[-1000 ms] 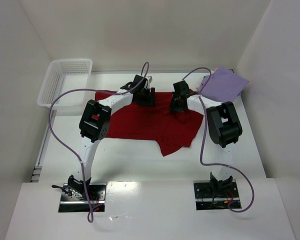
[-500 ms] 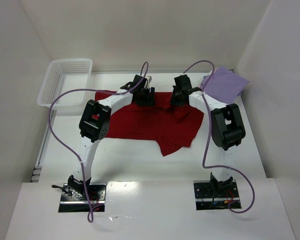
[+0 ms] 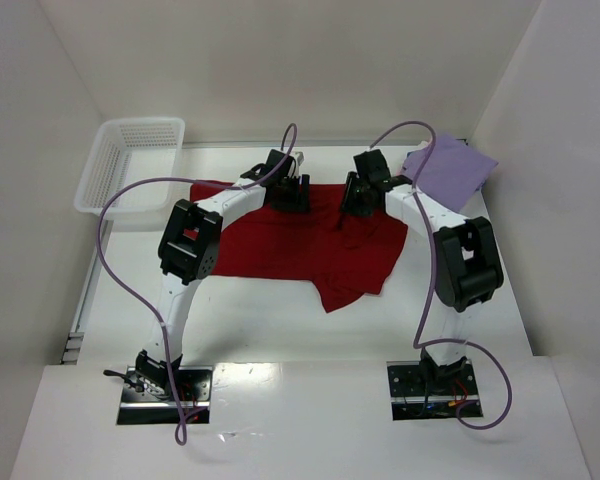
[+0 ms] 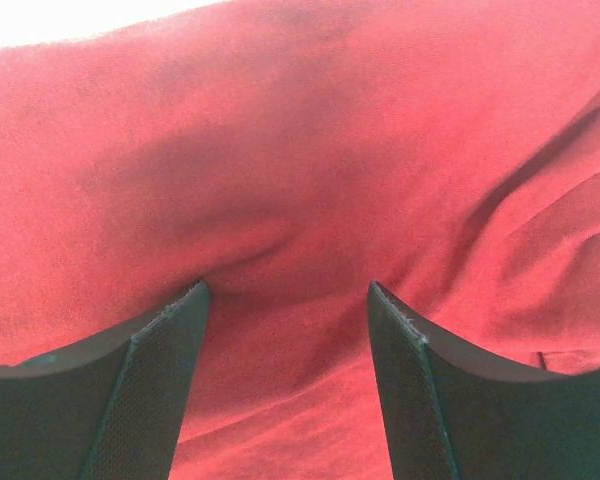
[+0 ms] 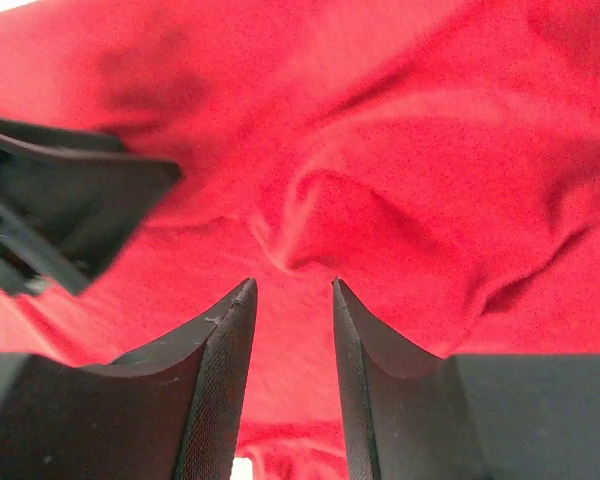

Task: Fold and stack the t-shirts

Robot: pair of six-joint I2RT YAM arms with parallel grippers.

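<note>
Dark red t-shirt: it lies opened out across the middle of the counter, rumpled on its right half, with one flap pointing toward the near edge. I'd judge it is not yet folded.

Lavender t-shirt: it is folded square and parked in the far right corner, right next to the red one. That looks like the spot where the stack is meant to grow.

Left gripper: it is down on the far edge of the red shirt, a little left of middle. Its fingers are spread wide with a soft hump of cloth rising between them, and nothing is pinched that I can see.

Right gripper: it is just beside the left one along the same far edge. Its fingers stand a narrow gap apart over the cloth, with a raised wrinkle just ahead of the tips. It is not clamped, as far as I can tell.

Why there: two holds side by side on one edge would let the arms lift it evenly for a fold; that is my guess.

Basket: white mesh, at the far left corner, just touching the shirt's corner.

Writing: none is readable on cloth, basket or arms.
</note>
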